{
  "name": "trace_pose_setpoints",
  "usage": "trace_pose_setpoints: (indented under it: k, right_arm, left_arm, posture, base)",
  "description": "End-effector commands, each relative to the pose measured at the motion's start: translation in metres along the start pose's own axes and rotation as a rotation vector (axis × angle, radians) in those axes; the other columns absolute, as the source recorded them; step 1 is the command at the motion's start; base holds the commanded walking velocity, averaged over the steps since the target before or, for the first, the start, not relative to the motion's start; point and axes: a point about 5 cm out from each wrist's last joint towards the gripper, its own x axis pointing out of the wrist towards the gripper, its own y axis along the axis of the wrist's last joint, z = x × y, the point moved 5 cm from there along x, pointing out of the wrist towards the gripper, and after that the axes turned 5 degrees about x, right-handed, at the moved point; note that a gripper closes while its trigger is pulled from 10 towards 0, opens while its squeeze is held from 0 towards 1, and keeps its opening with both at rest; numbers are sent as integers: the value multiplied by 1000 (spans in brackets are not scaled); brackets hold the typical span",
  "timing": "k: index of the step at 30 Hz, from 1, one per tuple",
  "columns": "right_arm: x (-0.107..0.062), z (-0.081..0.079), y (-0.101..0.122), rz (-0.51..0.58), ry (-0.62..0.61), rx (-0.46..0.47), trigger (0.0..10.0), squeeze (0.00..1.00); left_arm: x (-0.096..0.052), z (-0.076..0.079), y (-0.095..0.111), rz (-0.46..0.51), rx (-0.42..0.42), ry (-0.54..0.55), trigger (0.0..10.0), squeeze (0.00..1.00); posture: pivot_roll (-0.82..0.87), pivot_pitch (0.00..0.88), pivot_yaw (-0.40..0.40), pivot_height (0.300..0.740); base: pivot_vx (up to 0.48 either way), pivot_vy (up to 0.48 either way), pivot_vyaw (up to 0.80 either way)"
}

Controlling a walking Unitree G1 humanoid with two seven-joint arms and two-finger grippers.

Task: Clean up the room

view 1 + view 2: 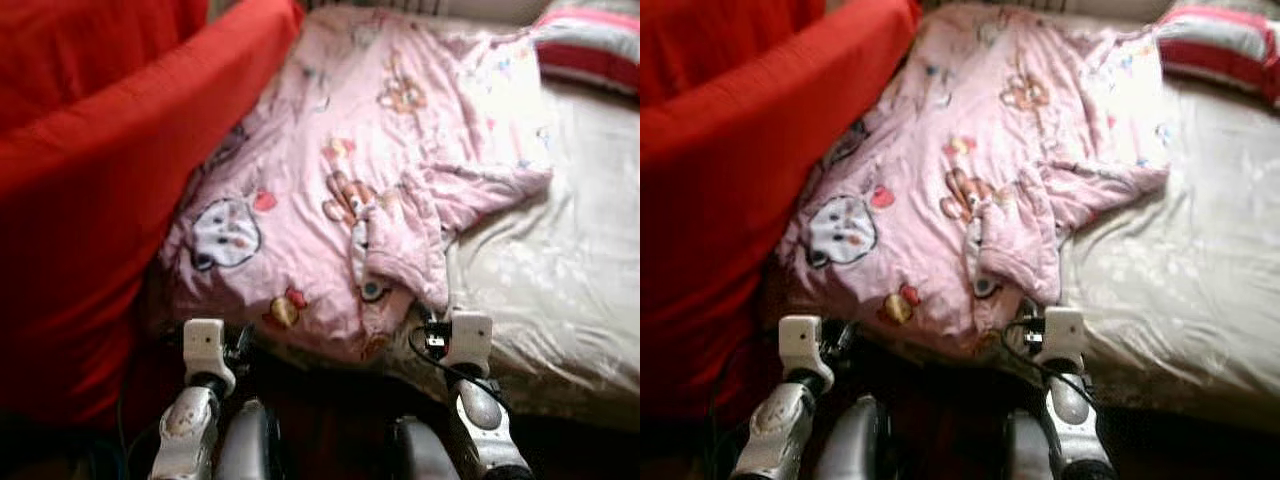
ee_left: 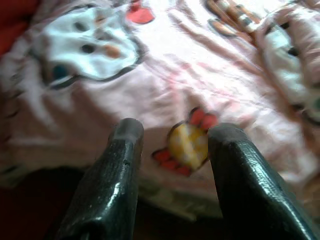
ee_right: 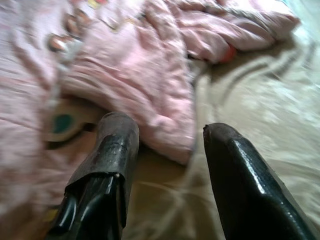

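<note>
Both end effectors are open — left end effector (image 2: 175, 145) before the quilt (image 1: 330, 160) edge, right end effector (image 3: 167, 140) at its folded corner on the bed (image 1: 560, 290).

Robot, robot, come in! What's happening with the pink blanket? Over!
Left gripper open, right gripper open, both at bed edge. Pink blanket rumpled, folded corner near right gripper. Nothing held.
</note>
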Motion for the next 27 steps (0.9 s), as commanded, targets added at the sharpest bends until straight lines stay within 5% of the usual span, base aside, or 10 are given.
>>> trace_pose_setpoints:
  k: [1, 15, 21, 22, 23, 27]
  right_arm:
    - [-1, -2, -3, -15, -4, 13, 10000, 0]
    - [1, 0, -3, -16, -15, 1, 10000, 0]
    - [1, 9, -14, -96, -23, -156, 10000, 0]
    - [1, 10, -15, -106, -17, -184, 10000, 839]
    - [1, 10, -17, -115, 0, -239, 10000, 1000]
    - [2, 13, -20, -144, 27, -370, 10000, 1000]
  left_arm:
    - [-3, -4, -5, -20, -9, 12, 10000, 0]
    - [-3, -5, -4, -17, -6, 17, 10000, 0]
    - [-2, -5, -3, -15, -6, 17, 10000, 0]
    - [-2, -5, -3, -15, -6, 17, 10000, 0]
    - [-3, -5, -3, -16, -6, 17, 10000, 0]
    - [-3, -5, -4, -21, -7, 16, 10000, 0]
  posture:
    - [-61, 226, 21, 638]
    - [-58, 233, 23, 638]
    - [-57, 238, 24, 638]
    - [-57, 238, 24, 638]
    - [-57, 238, 24, 638]
    - [-56, 243, 25, 638]
  base:
    - [300, 0, 0]
    - [296, 0, 0]
    - [0, 0, 0]
    - [0, 0, 0]
    - [0, 0, 0]
    - [0, 0, 0]
